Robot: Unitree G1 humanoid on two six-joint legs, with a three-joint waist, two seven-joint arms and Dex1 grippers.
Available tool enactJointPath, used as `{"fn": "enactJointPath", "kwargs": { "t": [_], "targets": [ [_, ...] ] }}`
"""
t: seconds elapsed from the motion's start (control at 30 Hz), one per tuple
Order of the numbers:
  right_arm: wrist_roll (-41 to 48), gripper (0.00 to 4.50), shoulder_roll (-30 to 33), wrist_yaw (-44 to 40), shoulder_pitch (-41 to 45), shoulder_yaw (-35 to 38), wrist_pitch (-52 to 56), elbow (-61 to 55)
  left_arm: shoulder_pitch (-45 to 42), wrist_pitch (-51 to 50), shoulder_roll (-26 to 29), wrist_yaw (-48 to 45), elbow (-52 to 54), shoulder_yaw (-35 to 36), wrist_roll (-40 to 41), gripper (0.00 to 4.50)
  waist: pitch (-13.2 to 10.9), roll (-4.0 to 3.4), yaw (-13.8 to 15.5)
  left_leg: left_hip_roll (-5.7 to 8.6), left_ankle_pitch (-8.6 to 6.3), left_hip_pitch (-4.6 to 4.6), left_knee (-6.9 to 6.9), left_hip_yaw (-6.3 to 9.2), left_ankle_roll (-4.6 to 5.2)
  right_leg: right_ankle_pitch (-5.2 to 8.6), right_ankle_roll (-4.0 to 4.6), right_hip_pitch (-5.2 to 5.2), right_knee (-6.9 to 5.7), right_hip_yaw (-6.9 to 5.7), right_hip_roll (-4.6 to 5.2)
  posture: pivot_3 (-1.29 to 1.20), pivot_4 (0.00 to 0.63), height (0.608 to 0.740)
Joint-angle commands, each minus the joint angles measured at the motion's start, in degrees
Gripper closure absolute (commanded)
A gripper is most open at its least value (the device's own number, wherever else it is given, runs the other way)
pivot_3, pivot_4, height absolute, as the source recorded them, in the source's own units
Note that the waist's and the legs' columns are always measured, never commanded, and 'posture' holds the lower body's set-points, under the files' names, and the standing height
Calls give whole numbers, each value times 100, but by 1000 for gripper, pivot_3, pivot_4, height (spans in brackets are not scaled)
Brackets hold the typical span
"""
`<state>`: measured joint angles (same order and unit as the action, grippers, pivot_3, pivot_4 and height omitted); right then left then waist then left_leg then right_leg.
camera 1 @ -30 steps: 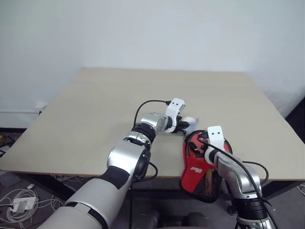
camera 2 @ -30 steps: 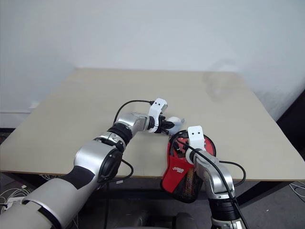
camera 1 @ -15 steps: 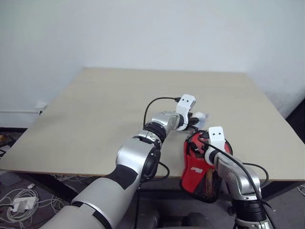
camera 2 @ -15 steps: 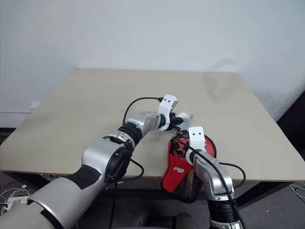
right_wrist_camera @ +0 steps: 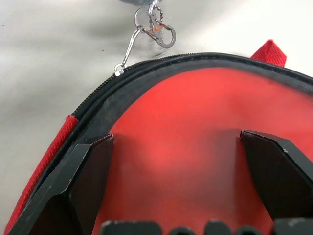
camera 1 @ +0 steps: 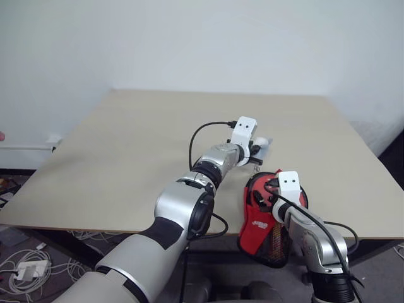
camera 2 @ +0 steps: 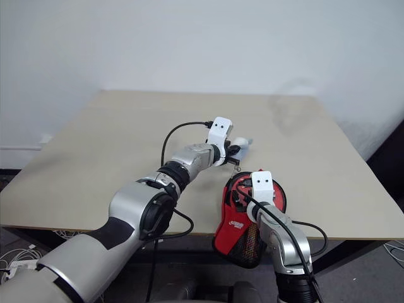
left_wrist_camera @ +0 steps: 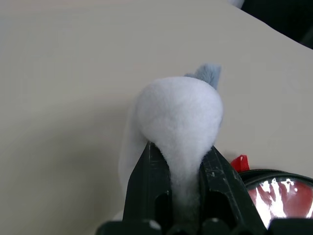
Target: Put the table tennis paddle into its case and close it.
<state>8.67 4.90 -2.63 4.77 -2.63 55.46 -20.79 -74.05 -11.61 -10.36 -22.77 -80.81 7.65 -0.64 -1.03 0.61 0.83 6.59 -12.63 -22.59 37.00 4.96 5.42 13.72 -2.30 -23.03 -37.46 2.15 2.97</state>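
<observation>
The big flat table (camera 1: 126, 151) has a smooth, pale tan top. The left gripper (left_wrist_camera: 182, 196) reaches across it, and its 2 black fingers (left_wrist_camera: 149, 186) are pinched tight on a soft white fluffy charm (left_wrist_camera: 178, 115). The charm is round like a little ball with a small grey tip. A thin metal clip and chain (right_wrist_camera: 151, 32) hangs from it down to the zip at the round top edge of the case (camera 1: 260, 218).

The case is soft and paddle shaped, with a red front, black trim and a black mesh pocket low down. It lies at the near edge of the table, partly hanging over it. The right gripper (right_wrist_camera: 188, 171) has its 2 blocky black fingers (right_wrist_camera: 88, 171) spread wide against the red face. The paddle cannot be told apart from the case here.
</observation>
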Motion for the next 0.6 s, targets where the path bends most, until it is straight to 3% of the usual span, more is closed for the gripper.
{"fn": "enactJointPath", "kwargs": {
  "t": [0.03,0.17,0.3,0.33,0.4,0.6],
  "targets": [
    [-15,0,-18,38,-336,4,475,455,-306,529,-1151,-457,292,-216,-135,4385,0,0,-2,0,0,0,0,0,0,0,0,0,0,0,0,0,0,740],
    [-11,0,-5,22,-347,-6,476,401,-147,856,-1225,-639,292,-587,-411,4385,0,0,1,0,0,0,0,1,0,0,0,0,1,0,1,0,0,740],
    [-33,0,19,5,-358,-35,447,389,77,1205,-1258,-1420,298,-1062,-700,4385,0,0,0,1,0,-1,0,0,0,0,0,0,1,0,1,0,0,740],
    [-40,0,25,-2,-361,-42,429,388,117,1248,-1252,-1538,298,-1139,-738,3827,0,0,-1,1,0,0,0,1,0,0,0,0,1,0,1,0,0,740],
    [-45,0,27,-11,-349,-36,360,377,206,1256,-1225,-1641,291,-1238,-790,3409,0,-1,-1,0,0,0,-1,1,0,1,0,0,1,0,1,0,0,740],
    [-26,0,119,-86,-275,6,293,312,517,1600,-1065,-1985,310,-1533,-917,1250,0,-1,-5,0,0,0,-1,1,1,1,-1,-1,1,1,1,0,0,740]
  ]
}}
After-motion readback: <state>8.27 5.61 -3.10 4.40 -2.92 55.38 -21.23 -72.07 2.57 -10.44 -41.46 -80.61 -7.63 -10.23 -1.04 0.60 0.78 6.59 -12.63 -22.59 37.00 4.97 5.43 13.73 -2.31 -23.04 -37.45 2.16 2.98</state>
